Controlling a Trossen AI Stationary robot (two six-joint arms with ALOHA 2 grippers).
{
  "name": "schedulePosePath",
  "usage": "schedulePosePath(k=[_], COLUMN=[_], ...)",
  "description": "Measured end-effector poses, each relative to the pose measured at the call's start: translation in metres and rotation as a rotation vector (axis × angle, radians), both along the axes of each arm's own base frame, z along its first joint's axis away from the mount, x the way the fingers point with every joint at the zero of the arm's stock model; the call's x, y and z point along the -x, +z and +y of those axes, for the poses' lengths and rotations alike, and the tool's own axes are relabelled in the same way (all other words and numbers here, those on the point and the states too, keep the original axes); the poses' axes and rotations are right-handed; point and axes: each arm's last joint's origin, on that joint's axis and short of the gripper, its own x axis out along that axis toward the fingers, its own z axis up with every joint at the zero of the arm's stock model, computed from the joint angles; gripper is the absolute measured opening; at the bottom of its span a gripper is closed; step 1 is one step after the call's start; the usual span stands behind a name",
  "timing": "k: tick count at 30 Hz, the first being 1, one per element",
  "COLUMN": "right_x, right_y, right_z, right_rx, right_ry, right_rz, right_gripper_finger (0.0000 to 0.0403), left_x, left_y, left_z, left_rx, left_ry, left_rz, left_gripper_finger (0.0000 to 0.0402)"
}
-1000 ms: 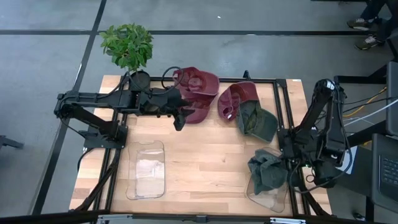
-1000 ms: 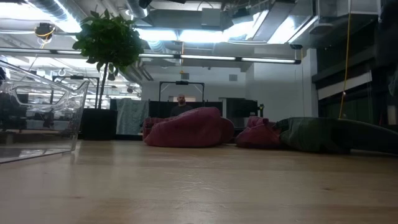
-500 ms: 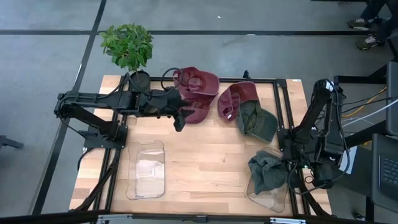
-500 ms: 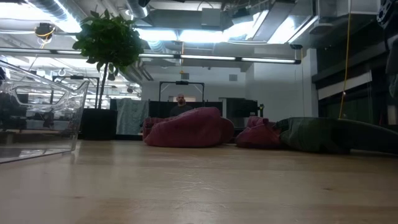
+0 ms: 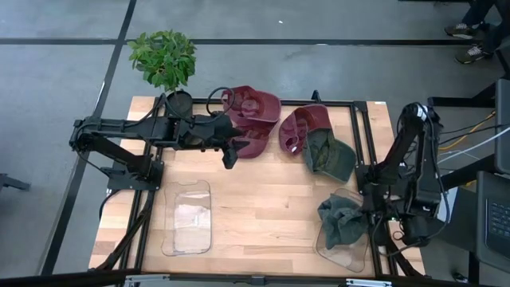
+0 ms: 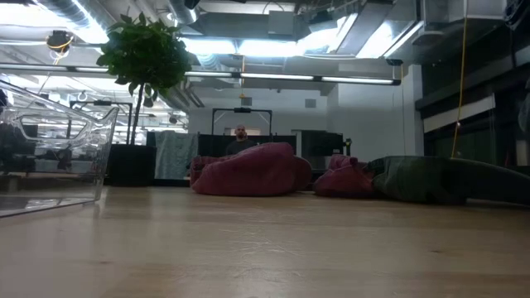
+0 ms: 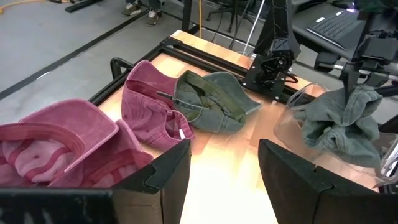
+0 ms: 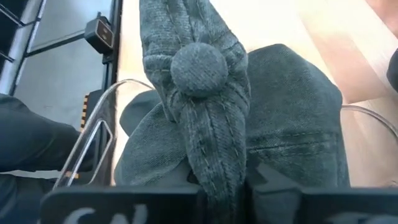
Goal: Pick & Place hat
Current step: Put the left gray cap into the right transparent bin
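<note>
Hat (image 5: 341,222), grey-green, hangs pinched in the right claw (image 5: 368,214) over the clear tray (image 5: 351,253); left claw (image 5: 232,151) gapes empty.

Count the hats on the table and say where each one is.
5. Three maroon hats and a green hat lie along the far edge; a grey-green hat hangs from the right gripper over the right clear bin.

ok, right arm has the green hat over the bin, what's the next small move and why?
Probably lower a little, then open. The right gripper is shut on the grey-green hat, pinching its crown, and the hat hangs bunched over the clear bin at the table's near right. The left gripper waits open by the red hats.
</note>
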Motion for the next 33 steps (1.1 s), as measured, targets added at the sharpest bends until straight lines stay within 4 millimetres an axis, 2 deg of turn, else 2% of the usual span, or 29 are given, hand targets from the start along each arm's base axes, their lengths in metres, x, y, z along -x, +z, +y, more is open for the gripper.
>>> schedulePosePath(k=[8, 12, 16, 22, 28, 33], right_x=[-0.009, -0.014, -0.020, -0.027, -0.030, -0.029], right_y=[0.000, -0.001, -0.002, 0.002, 0.020, 0.046], right_z=[0.001, 0.001, -0.001, -0.009, -0.019, -0.030], right_rx=[-0.021, -0.054, -0.072, -0.088, -0.102, -0.124], right_ry=[-0.049, -0.068, -0.080, -0.113, -0.076, -0.041], right_rz=[-0.004, 0.044, 0.111, 0.109, 0.074, 0.048], right_gripper_finger=[0.0059, 0.0088, 0.0141, 0.0240, 0.0317, 0.0337], left_x=[0.000, 0.000, 0.000, 0.000, 0.000, 0.000], left_y=[0.000, 0.000, 0.000, 0.000, 0.000, 0.000], left_z=[0.000, 0.000, 0.000, 0.000, 0.000, 0.000], left_rx=[-0.021, -0.020, -0.021, -0.041, -0.065, -0.066], left_ry=[-0.010, -0.011, -0.010, -0.021, -0.033, -0.033], left_rz=[0.007, 0.007, 0.007, 0.014, 0.022, 0.023], left_gripper_finger=[0.0182, 0.0182, 0.0182, 0.0182, 0.0182, 0.0182])
